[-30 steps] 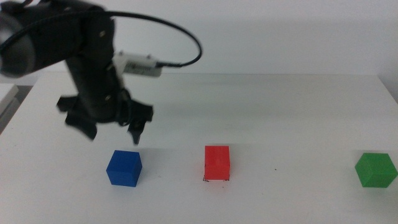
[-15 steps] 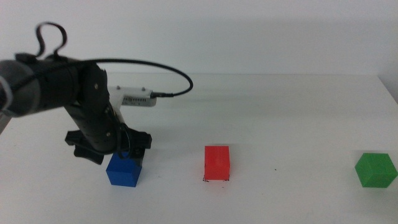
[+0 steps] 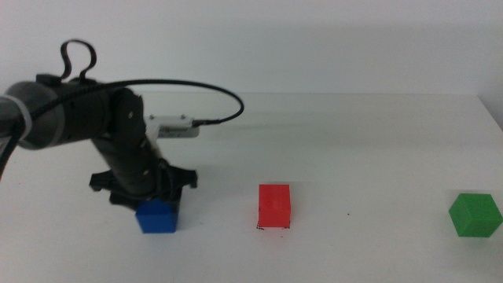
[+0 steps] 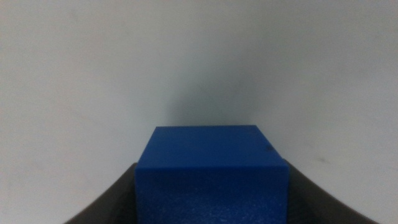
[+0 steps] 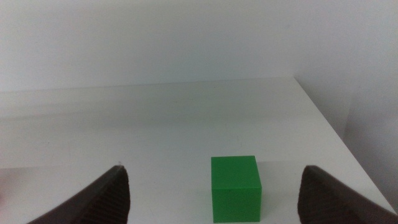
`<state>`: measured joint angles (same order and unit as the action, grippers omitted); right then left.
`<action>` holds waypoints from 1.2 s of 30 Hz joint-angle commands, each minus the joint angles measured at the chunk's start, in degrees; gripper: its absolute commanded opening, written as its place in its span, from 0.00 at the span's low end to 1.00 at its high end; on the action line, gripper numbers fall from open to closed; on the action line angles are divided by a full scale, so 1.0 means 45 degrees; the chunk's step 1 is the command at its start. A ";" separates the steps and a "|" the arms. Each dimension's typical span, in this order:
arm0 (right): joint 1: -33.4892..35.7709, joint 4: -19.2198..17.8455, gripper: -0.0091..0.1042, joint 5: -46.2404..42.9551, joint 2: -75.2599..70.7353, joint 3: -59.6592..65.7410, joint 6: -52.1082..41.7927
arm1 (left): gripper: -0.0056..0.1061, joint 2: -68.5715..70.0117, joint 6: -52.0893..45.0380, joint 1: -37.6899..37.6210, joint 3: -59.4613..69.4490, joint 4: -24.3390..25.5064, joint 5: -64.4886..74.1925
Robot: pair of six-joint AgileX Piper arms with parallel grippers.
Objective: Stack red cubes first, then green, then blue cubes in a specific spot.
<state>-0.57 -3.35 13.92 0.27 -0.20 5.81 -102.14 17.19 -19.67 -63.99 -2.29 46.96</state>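
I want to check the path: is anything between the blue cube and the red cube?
Nothing visible. The table is bare between the blue cube under the left gripper and the red cube.

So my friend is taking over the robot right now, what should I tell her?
Left gripper: down over the blue cube, fingers on either side of it; grip not confirmed.
Right gripper: open, waiting, out of the middle view, facing the green cube.
Red cube: mid-table, alone. Green cube: far right.
Done: nothing stacked.
Left: green onto red, then blue on top.
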 commanded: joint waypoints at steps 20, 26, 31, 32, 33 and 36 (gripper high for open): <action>0.0032 -0.0162 0.90 -0.0141 -0.0061 0.0045 -0.0050 | 0.04 -0.2988 0.6354 -0.5516 -0.8272 0.2329 0.4566; 0.0032 -0.0162 0.90 -0.0141 -0.0061 0.0045 -0.0050 | 0.04 -0.3249 0.6508 -0.5516 -0.8272 0.2240 0.4069; 0.0032 -0.0162 0.90 -0.0141 -0.0061 0.0045 -0.0050 | 0.04 -0.3523 0.6529 -0.5516 -0.8272 0.2268 0.4118; 0.0032 -0.0162 0.90 -0.0141 -0.0061 0.0045 -0.0050 | 0.04 -0.3634 0.6533 -0.5516 -0.8249 0.2268 0.4118; 0.0032 -0.0162 0.90 -0.0141 -0.0061 0.0045 -0.0050 | 0.04 -0.3659 0.6565 -0.5516 -0.8249 0.2268 0.4118; 0.0032 -0.0162 0.90 -0.0141 -0.0061 0.0045 -0.0050 | 0.04 -0.3863 0.6565 -0.5516 -0.8249 0.2217 0.4093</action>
<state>-0.57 -3.35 13.92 0.27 -0.20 5.81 -119.24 46.30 -44.40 -100.68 7.65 65.88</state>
